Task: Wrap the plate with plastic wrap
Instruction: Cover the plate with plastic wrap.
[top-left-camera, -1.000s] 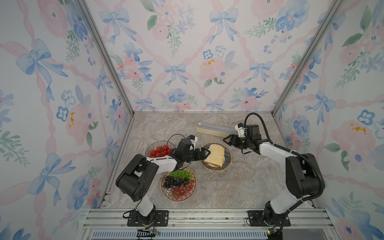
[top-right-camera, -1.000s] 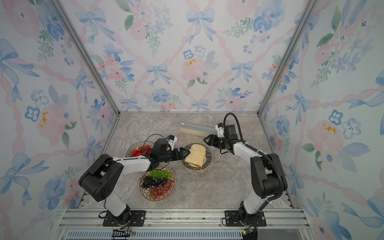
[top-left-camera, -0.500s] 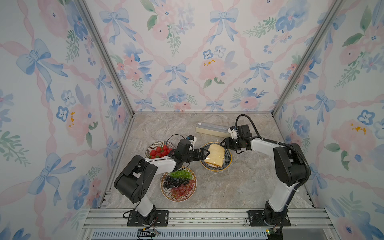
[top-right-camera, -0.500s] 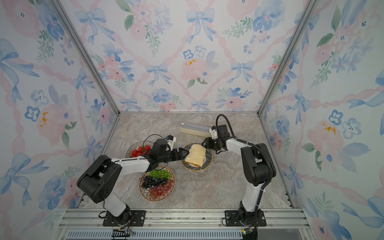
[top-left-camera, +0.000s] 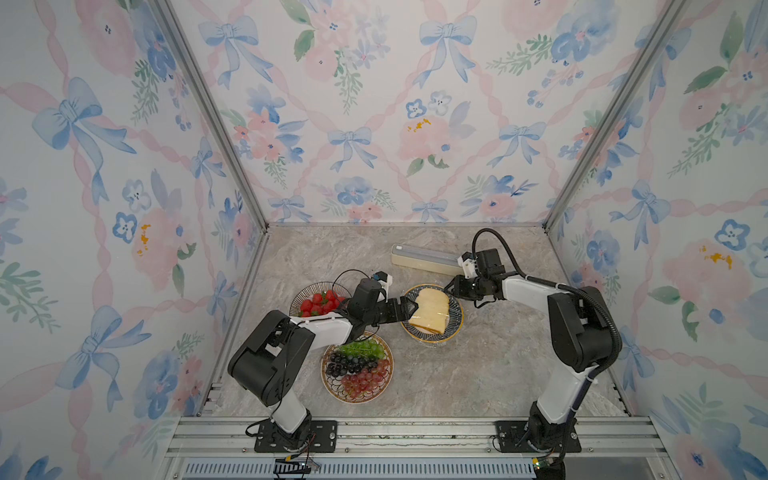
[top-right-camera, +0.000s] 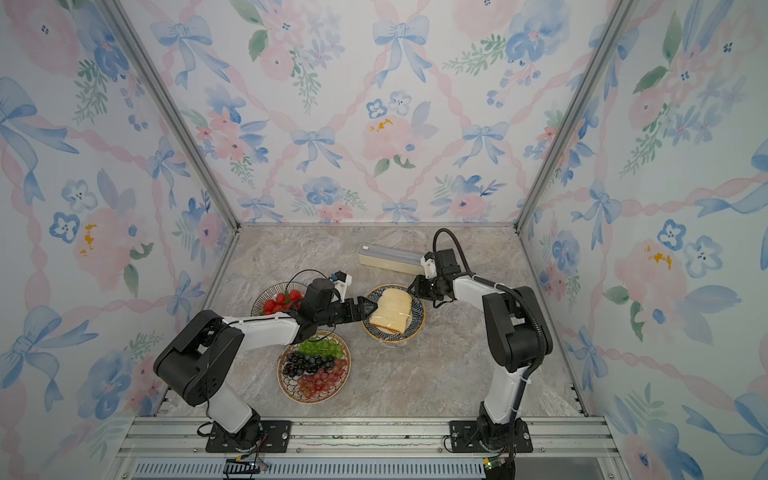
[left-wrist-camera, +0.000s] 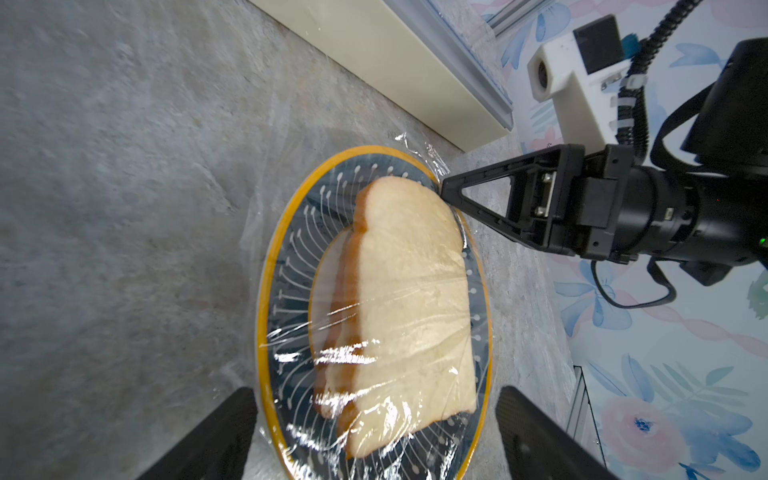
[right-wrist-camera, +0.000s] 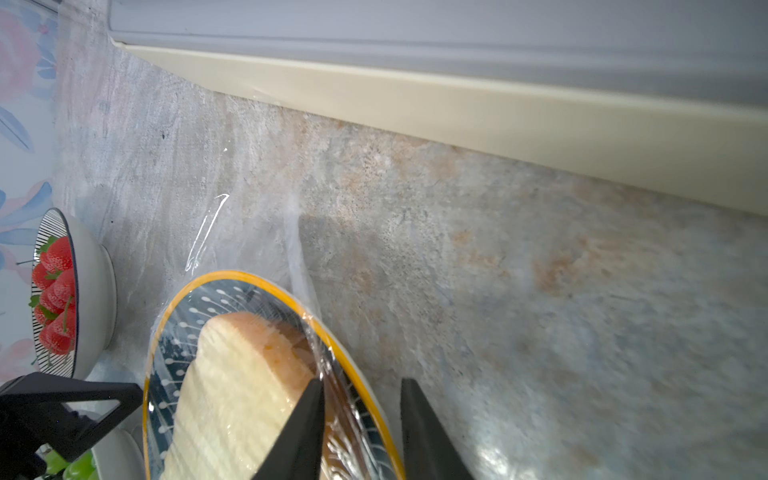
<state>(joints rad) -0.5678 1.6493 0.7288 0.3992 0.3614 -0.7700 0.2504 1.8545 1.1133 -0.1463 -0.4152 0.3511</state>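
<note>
Right hand (top-left-camera: 448, 287), fingers narrowly apart, straddles the plate (top-left-camera: 455, 321) rim at 2 o'clock, probably to tuck the wrap (left-wrist-camera: 353, 353). Left hand (top-left-camera: 408, 310), wide apart at 9 o'clock, likely braces the plate. The wrap drapes over the bread (top-left-camera: 430, 309) and plate. The box (top-left-camera: 419, 259) lies at 12 o'clock on the tabletop (top-left-camera: 478, 374).

Box (top-left-camera: 419, 258) blocks behind plate (top-left-camera: 456, 318); bare tabletop (top-left-camera: 478, 370) right.

Robot test cell dressed as a kitchen: a left arm (top-left-camera: 324, 328) and right arm (top-left-camera: 528, 291), bolted to an aluminium rail (top-left-camera: 415, 432), reach over a marble-look tabletop (top-left-camera: 478, 374) set with a plate (top-left-camera: 456, 316) of bread (top-left-camera: 430, 309), grapes (top-left-camera: 357, 365) and strawberries (top-left-camera: 318, 303). Floral wallpaper (top-left-camera: 374, 124) lines panels framed by bare metal posts (top-left-camera: 212, 112).
</note>
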